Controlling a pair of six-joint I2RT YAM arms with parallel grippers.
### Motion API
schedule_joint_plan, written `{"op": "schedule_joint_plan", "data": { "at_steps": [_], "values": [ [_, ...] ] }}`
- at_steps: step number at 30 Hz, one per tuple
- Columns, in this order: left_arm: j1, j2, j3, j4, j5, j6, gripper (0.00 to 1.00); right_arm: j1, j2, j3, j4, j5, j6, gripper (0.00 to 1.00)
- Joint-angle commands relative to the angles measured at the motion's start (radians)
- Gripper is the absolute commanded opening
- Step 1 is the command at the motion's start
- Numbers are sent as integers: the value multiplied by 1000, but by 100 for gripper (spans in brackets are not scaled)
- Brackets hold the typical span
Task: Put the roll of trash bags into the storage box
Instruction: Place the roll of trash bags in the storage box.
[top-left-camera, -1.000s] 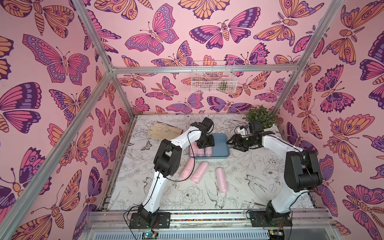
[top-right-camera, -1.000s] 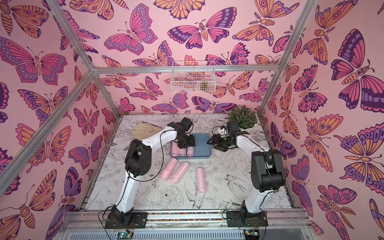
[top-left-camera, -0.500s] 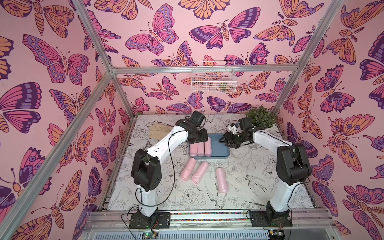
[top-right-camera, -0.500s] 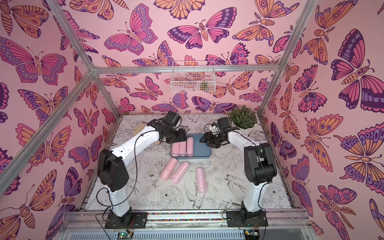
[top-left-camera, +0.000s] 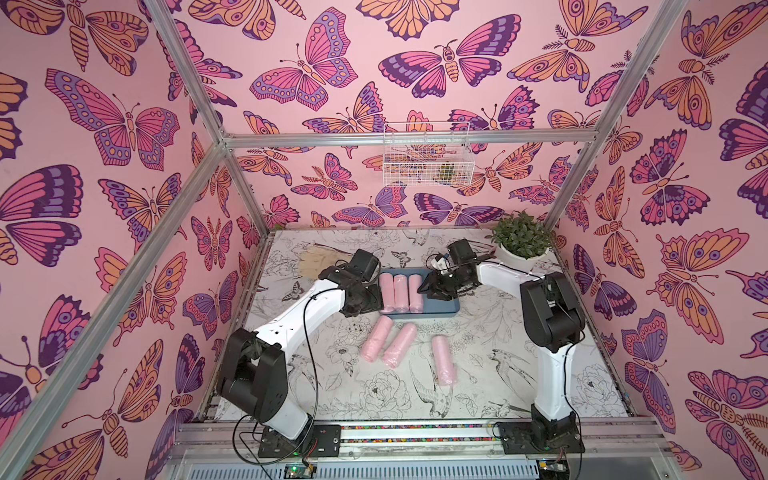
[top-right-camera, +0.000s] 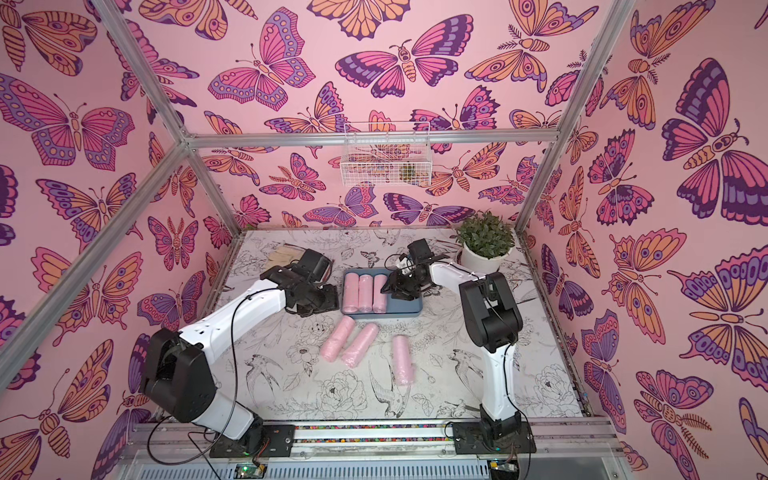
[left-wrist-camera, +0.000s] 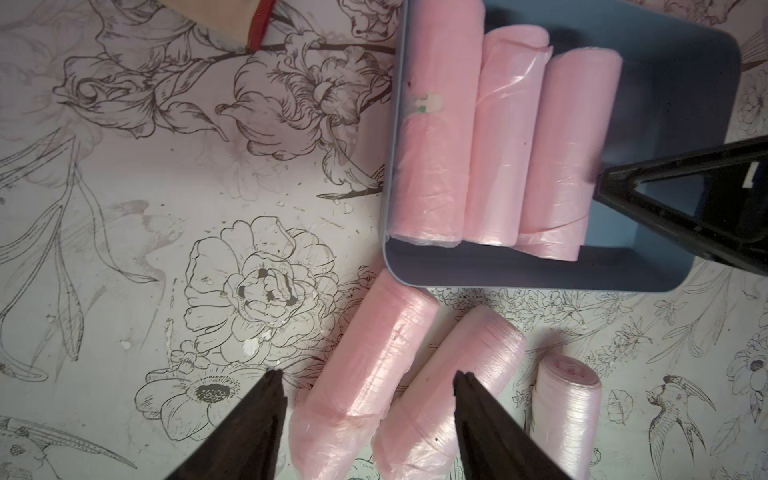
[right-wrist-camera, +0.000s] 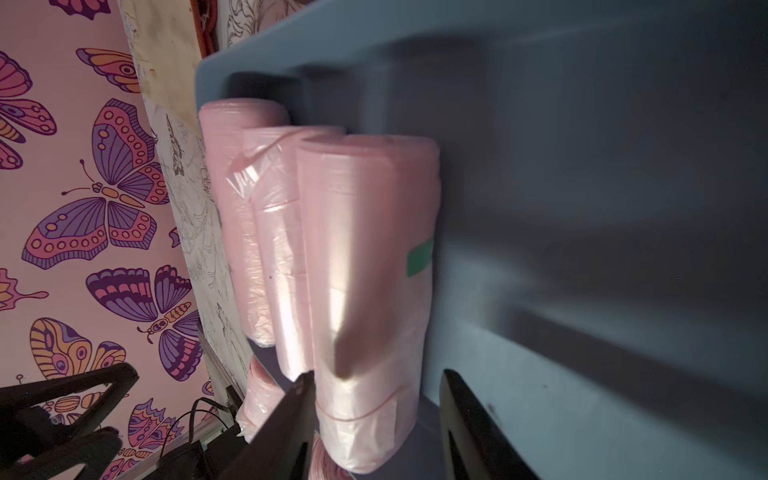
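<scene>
Three pink plastic trash-bag rolls (top-left-camera: 401, 292) lay in the shallow blue-grey storage box (top-left-camera: 441, 306), three loose rolls (top-left-camera: 400, 351) outside; the left gripper (left-wrist-camera: 368, 382) gaped empty, and the right gripper (right-wrist-camera: 376, 374) (jaws parted astride a boxed roll (right-wrist-camera: 365, 270)) might drag it out.

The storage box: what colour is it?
The storage box is blue-grey; the left wrist view shows it best.

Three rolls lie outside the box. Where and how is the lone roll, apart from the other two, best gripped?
Probably at its middle, from straight above, pinching across the width: the lone roll lies flat, both long sides free.
</scene>
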Motion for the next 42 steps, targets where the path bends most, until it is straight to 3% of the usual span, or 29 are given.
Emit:
{"op": "schedule_joint_plan", "data": {
  "at_steps": [1, 17, 36, 42],
  "values": [
    [10, -28, -36, 12, -25, -19, 69, 15, 32, 48, 2, -15, 4, 50],
    [11, -35, -41, 16, -20, -18, 69, 39, 78, 92, -33, -38, -36, 48],
    [17, -47, -43, 15, -24, -11, 69, 12, -20, 98, -112, 7, -79, 52],
    [23, -48, -48, 14, -34, -6, 69, 12, -131, 70, -240, 189, -149, 55]
  ]
}}
